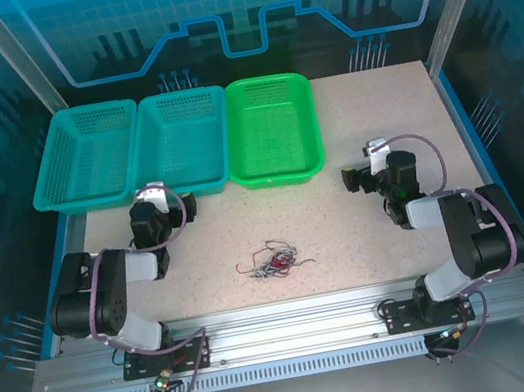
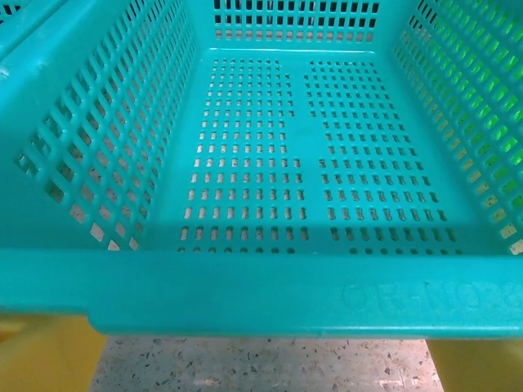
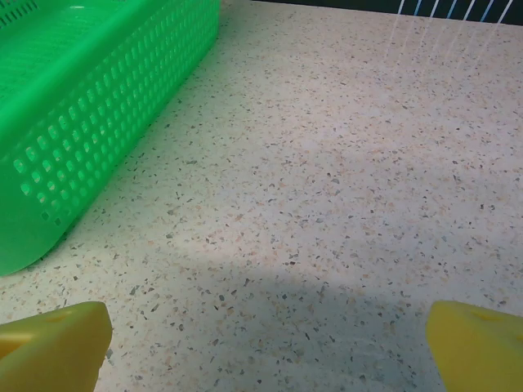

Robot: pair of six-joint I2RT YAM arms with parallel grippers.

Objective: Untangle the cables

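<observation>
On the top camera I see the cables (image 1: 273, 258) lying in one small red, dark and whitish knot on the desk (image 1: 368, 106), near its front edge, between the two arms and well apart from both. Along the far edge sit a teal basket (image 1: 87, 156), a second teal basket (image 1: 181, 141) and a green basket (image 1: 275, 128).

On the left wrist camera, the left jaws are released and spread wide. A yellow fingertip (image 2: 33, 351) shows in the corner, before the near rim of the second teal basket (image 2: 245, 286).

On the right wrist camera, the right jaws are also released and gape over bare desk (image 3: 327, 163). The green basket (image 3: 90, 122) is off to the left.
</observation>
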